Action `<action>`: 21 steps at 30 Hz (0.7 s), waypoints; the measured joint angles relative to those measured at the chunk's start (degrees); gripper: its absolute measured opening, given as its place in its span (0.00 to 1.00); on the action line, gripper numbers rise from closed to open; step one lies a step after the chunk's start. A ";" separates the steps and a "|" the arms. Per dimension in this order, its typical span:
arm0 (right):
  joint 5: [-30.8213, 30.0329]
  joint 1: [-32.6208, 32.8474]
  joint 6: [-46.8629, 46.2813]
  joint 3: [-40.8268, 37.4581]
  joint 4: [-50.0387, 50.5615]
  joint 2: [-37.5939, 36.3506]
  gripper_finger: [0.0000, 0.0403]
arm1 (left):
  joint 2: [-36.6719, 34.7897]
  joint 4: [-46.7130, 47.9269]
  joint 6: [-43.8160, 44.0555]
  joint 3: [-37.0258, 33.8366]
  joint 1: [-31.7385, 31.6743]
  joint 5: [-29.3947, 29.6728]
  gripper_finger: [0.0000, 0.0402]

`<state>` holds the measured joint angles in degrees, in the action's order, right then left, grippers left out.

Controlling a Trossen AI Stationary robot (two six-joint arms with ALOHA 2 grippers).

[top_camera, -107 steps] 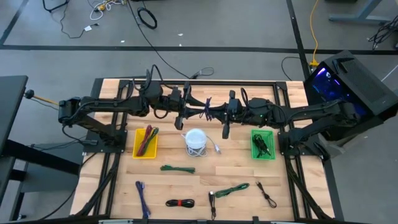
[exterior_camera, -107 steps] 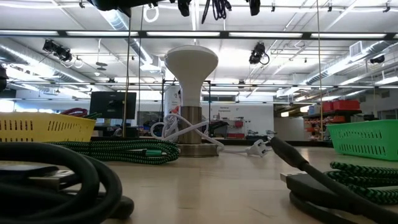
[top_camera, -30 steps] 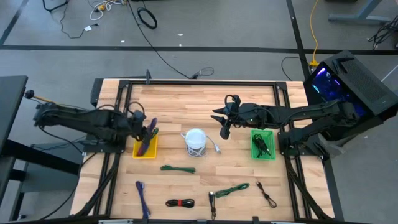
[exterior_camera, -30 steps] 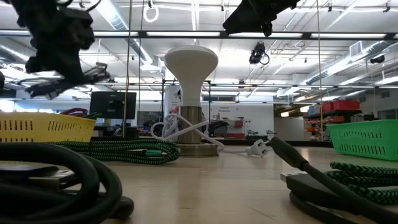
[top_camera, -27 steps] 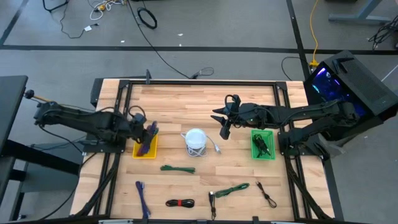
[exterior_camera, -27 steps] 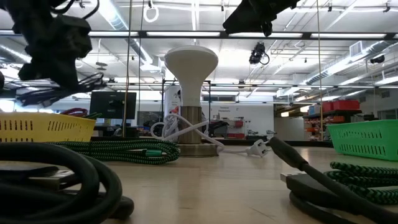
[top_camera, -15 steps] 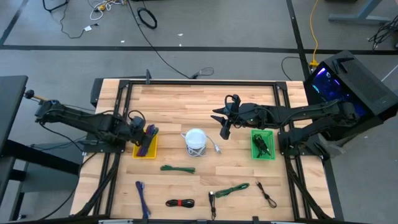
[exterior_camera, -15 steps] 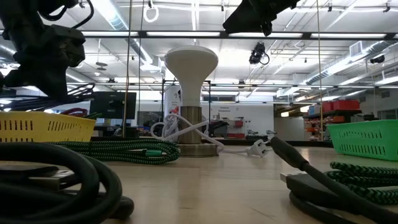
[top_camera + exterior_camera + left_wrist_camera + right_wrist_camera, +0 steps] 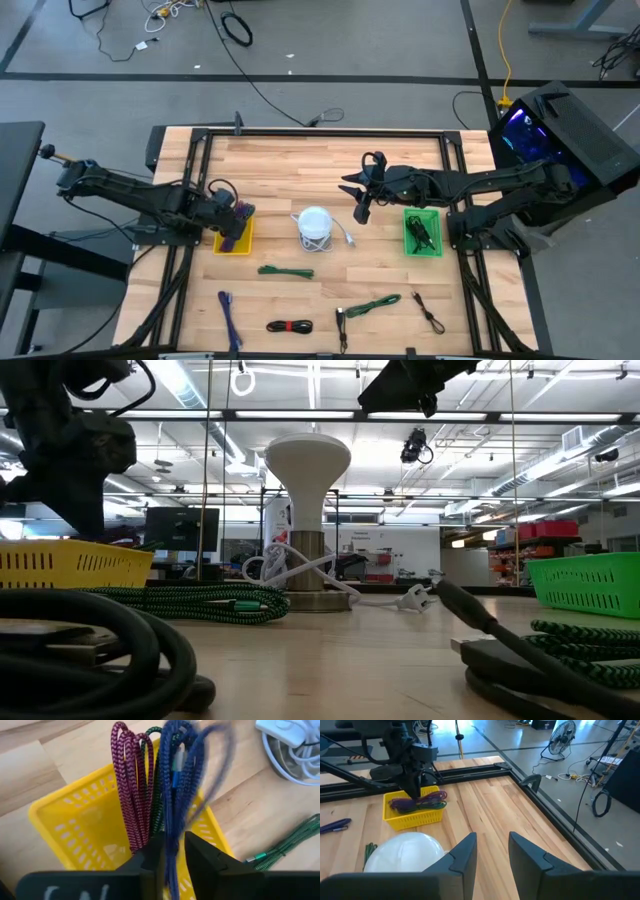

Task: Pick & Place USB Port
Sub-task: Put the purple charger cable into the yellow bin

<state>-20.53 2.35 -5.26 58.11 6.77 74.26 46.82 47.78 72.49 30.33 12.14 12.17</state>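
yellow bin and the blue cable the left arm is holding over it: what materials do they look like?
Yellow bin: looks like moulded plastic, slightly glossy, with a slotted lattice wall. Blue cable: seems to have a woven fabric jacket, matte; a herringbone braid pattern shows, though its upper loop is blurred. The left end effector is shut on it above the bin.

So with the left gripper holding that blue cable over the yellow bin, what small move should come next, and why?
Probably open the left gripper: its fingers pinch the blue cable, which already hangs into the yellow bin beside the maroon cable. The right gripper waits mid-table.
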 joint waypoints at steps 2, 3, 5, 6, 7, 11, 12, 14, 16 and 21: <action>0.00 0.00 0.00 0.00 -0.10 0.00 0.28 | -0.10 -0.12 -1.13 0.00 0.00 0.03 0.23; 0.00 0.00 0.00 0.00 -0.07 0.00 0.28 | -0.05 -0.27 -1.43 0.00 0.00 0.03 0.24; 0.00 0.00 0.01 0.00 -0.13 0.00 0.28 | -0.10 -0.34 -1.64 0.00 0.00 0.17 0.26; 0.00 -0.01 0.01 0.00 -0.12 0.00 0.28 | -0.07 -0.43 -1.71 0.00 0.00 0.47 0.27; 0.00 0.00 0.00 0.00 -0.11 0.00 0.28 | -0.06 -0.43 -2.41 0.00 0.00 0.72 0.28; 0.00 0.00 0.01 0.00 -0.16 0.00 0.28 | -0.06 -0.67 -6.54 0.93 0.00 0.74 0.29; 0.00 0.00 0.02 0.00 -0.18 0.00 0.28 | -0.08 -0.73 -7.36 1.74 0.00 0.43 0.29; 0.00 0.00 0.00 0.00 -0.11 0.00 0.28 | -0.06 -0.74 -11.31 3.89 -0.02 -1.37 0.29; 0.00 -0.02 0.00 0.00 0.06 0.00 0.28 | -0.06 -0.77 -15.53 6.62 -0.02 -4.74 0.28; 0.00 0.00 -1.09 0.00 0.83 0.00 0.28 | 0.07 -3.53 -15.63 10.69 2.60 -10.84 0.28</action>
<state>-20.53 2.35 -6.35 58.11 7.60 74.26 46.89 44.25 56.86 41.01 14.75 1.33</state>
